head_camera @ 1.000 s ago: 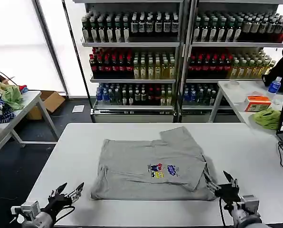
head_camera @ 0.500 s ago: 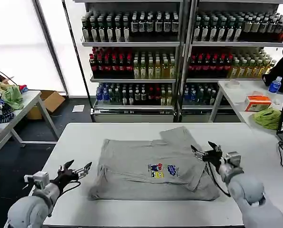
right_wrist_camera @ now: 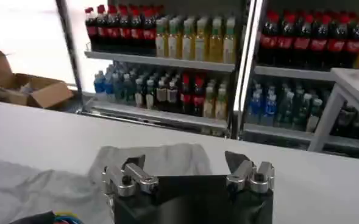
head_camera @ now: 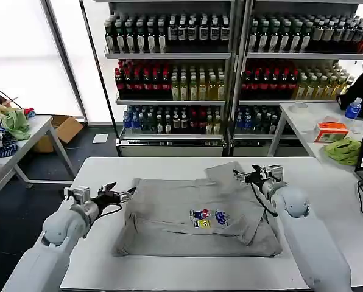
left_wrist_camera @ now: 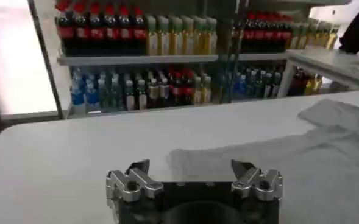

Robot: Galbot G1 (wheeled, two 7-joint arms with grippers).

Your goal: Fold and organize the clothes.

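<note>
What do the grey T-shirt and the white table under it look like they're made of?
The grey T-shirt looks like soft knit cotton or a cotton blend, matte: it lies limp with soft folds and creases, and has a small printed chest graphic. The white table looks like smooth laminate or coated board with a faint sheen, flat and hard; the exact material cannot be told. Both pincers hover open at the shirt's far corners.

Soft matt grey cloth T-shirt (head_camera: pixel 197 213) on a smooth matt white table (head_camera: pixel 291 267)

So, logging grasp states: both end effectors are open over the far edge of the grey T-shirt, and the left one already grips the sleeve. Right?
Not quite. The head view shows the left end effector open beside the T-shirt, gripping nothing; the right end effector is open too.
</note>
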